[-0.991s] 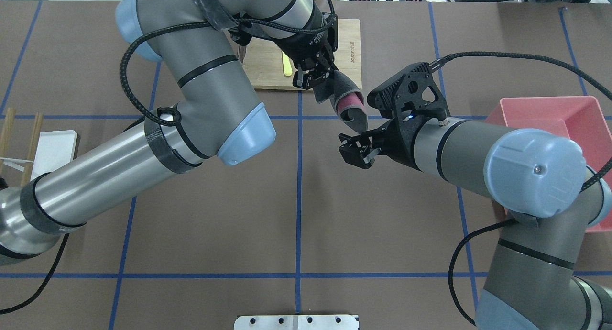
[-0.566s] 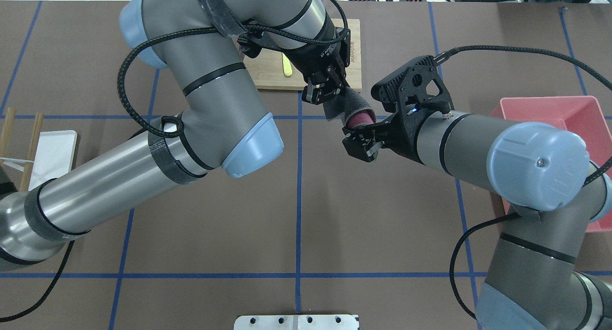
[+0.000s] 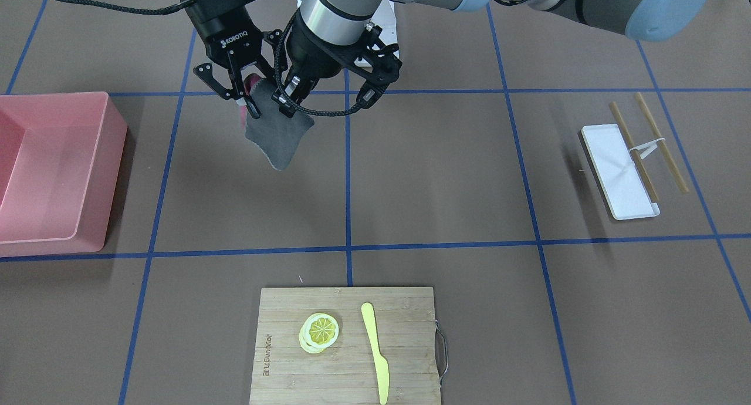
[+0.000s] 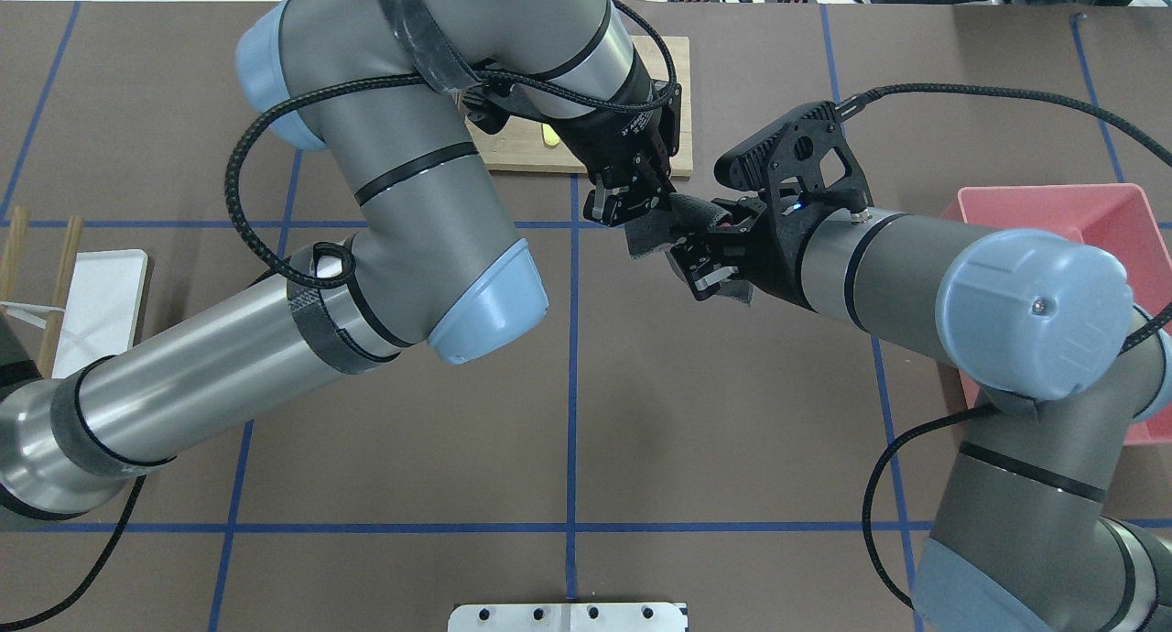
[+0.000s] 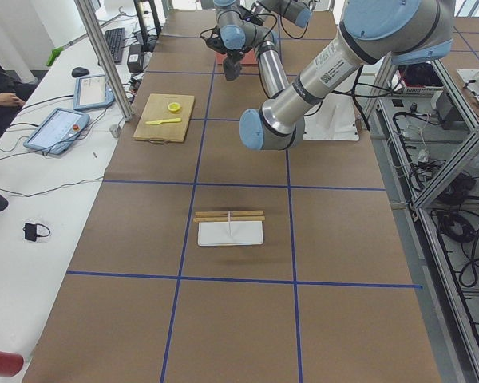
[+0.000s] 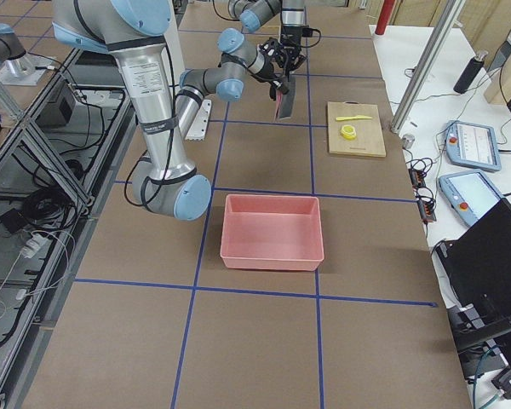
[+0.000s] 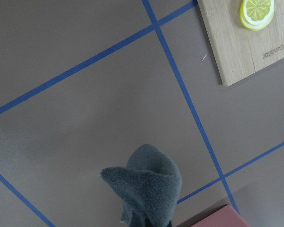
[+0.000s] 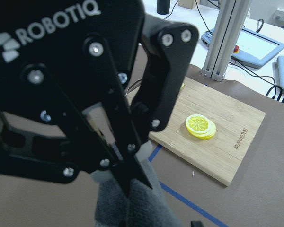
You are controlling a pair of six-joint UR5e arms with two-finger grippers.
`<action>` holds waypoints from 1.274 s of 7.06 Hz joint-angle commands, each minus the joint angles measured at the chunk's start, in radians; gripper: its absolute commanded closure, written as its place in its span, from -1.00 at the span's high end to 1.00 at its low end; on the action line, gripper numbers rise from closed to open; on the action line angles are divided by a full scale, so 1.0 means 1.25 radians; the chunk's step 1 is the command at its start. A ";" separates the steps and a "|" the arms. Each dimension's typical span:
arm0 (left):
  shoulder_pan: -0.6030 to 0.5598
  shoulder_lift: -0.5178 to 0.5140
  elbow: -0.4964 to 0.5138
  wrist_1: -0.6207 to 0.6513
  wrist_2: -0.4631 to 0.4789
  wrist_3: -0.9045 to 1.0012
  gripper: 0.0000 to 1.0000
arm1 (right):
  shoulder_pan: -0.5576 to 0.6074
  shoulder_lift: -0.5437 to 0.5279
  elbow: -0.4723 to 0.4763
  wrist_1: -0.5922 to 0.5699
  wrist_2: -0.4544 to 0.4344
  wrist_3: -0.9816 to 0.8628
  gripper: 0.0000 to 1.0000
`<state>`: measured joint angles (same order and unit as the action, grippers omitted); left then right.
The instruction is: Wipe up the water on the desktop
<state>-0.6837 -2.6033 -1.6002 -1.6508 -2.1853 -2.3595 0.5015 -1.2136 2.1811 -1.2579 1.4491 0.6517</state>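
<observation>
The desktop (image 4: 568,385) is a brown surface with blue tape lines; I see no water on it. My left gripper (image 4: 632,209) is shut on a grey cloth with a pink side (image 3: 278,136) and holds it hanging above the desktop, just right of the centre line. The right wrist view shows its closed fingertips (image 8: 128,182) pinching the cloth's top. My right gripper (image 4: 698,266) is open, its jaws on either side of the cloth's upper part. The cloth's free end (image 7: 146,189) dangles in the left wrist view.
A bamboo cutting board (image 3: 281,346) holds lemon slices (image 3: 320,330) and a yellow knife (image 3: 375,352) at the far middle. A pink bin (image 4: 1053,212) stands on the right. A white tray (image 3: 622,179) with chopsticks (image 3: 660,141) lies on the left.
My left gripper has carried the cloth right and toward the robot. My right gripper has moved up to it, and its open jaws now sit around the cloth.
</observation>
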 commanded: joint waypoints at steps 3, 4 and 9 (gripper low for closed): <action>-0.002 0.005 -0.010 0.000 -0.002 0.001 -1.00 | 0.001 -0.006 0.001 0.000 0.005 -0.007 0.10; -0.003 0.007 -0.010 0.000 -0.002 0.001 -1.00 | 0.001 -0.008 0.001 0.000 0.005 -0.008 0.13; -0.004 0.032 -0.019 -0.001 -0.001 0.019 -1.00 | 0.001 -0.008 0.005 0.001 0.005 -0.007 0.13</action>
<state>-0.6877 -2.5665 -1.6233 -1.6526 -2.1864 -2.3444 0.5032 -1.2249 2.1870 -1.2563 1.4568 0.6422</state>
